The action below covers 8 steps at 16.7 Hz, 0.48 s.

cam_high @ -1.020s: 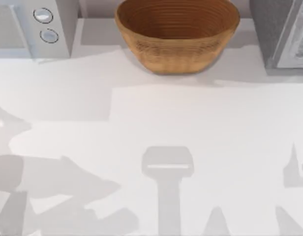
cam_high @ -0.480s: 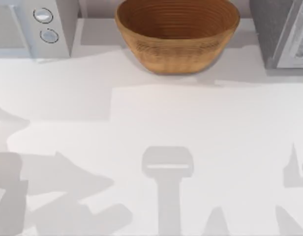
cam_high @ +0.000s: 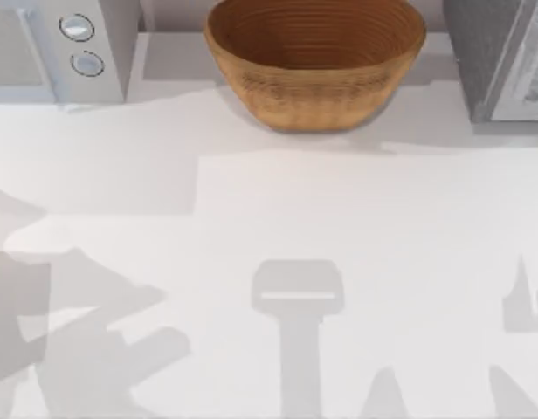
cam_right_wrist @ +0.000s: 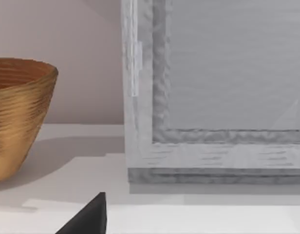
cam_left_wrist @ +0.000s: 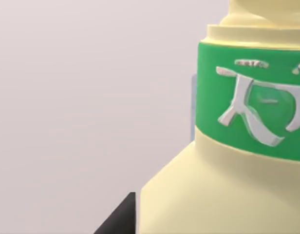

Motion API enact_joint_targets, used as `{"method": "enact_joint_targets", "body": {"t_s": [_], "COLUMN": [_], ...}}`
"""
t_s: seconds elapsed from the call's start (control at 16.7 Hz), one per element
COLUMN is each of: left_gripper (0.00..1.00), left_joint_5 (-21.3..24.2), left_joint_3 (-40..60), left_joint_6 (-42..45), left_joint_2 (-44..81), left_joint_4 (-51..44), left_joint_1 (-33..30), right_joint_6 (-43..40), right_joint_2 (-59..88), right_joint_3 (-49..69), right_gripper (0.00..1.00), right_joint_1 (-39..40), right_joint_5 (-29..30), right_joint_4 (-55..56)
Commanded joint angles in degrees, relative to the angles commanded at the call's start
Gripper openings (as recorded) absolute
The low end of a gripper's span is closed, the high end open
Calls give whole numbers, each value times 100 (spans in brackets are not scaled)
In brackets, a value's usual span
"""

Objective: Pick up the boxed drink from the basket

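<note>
The boxed drink (cam_left_wrist: 228, 161), pale yellow with a green band and white lettering, sits very close in the left wrist view, with bare wall behind it. My left gripper (cam_left_wrist: 208, 226) holds it, and one dark finger (cam_left_wrist: 120, 218) shows against its side. The golden-brown wicker basket (cam_high: 314, 65) stands at the back middle of the table, and the ribbed inside that shows holds nothing. In the right wrist view my right gripper (cam_right_wrist: 89, 220) is low over the table, to the right of the basket (cam_right_wrist: 18, 112).
A grey appliance with round knobs (cam_high: 64, 48) stands at the back left. A grey box-like appliance (cam_high: 500, 57) stands at the back right, close ahead of the right wrist (cam_right_wrist: 213, 97). Arm shadows lie across the white tabletop (cam_high: 278, 218).
The left arm's shadow on the table's left side has slid further left and toward the back. The basket and both appliances have not moved.
</note>
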Motion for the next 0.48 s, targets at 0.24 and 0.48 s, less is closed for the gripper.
{"method": "enact_joint_targets", "body": {"t_s": [0.24,0.48], "left_gripper": [0,0], "left_joint_5": [174,209], "left_joint_3": [199,247], "left_joint_6": [-40,-70], "left_joint_2": [789,869], "left_joint_4": [634,722], "left_joint_1": [146,184], "right_joint_6": [0,0], "right_joint_2": [0,0], "right_joint_3": [0,0], "right_gripper": [100,100], "right_joint_1": [0,0], "right_joint_5": [0,0], "right_joint_4": [0,0]}}
